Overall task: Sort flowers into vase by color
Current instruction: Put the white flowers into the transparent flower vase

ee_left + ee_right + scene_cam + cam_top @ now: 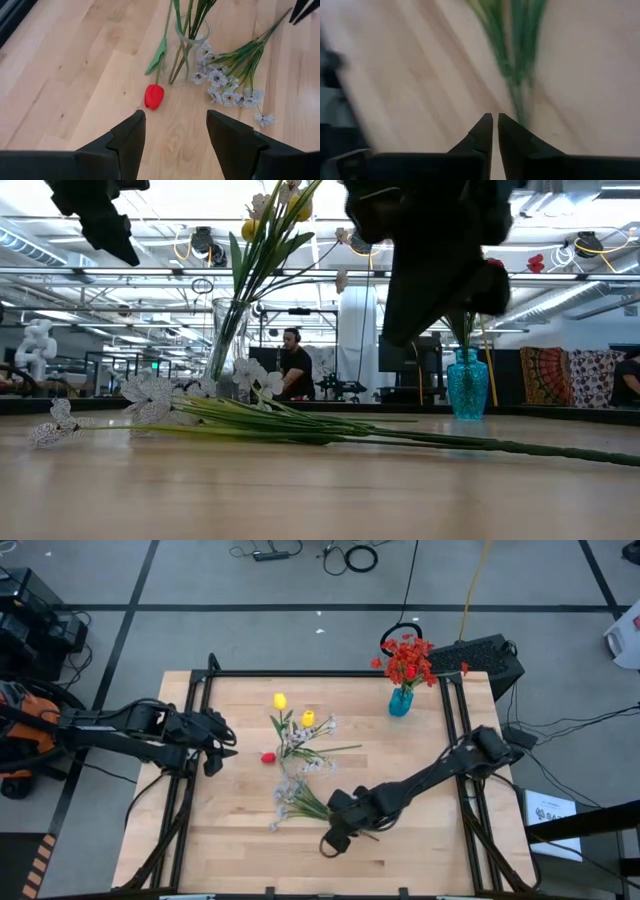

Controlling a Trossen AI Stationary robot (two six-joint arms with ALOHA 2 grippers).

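Note:
A pale white-bluish spray (288, 798) lies flat on the table with its green stalks (400, 436) pointing right. My right gripper (331, 839) is shut and hovers just off the stalk ends (519, 100). A clear glass vase (187, 50) stands mid-table and holds yellow tulips (280, 701). A red tulip bud (154, 96) rests on the wood beside the glass vase. The teal vase (400, 703) at the far right holds the red blossoms (408, 658). My left gripper (175, 135) is open and hangs above the table left of the red bud.
A black frame rail (320, 673) runs round the tabletop. Bare wood (250, 860) lies along the near edge and at the left. A black box (490, 658) sits beyond the far right corner. A person (294, 365) stands in the room behind the table.

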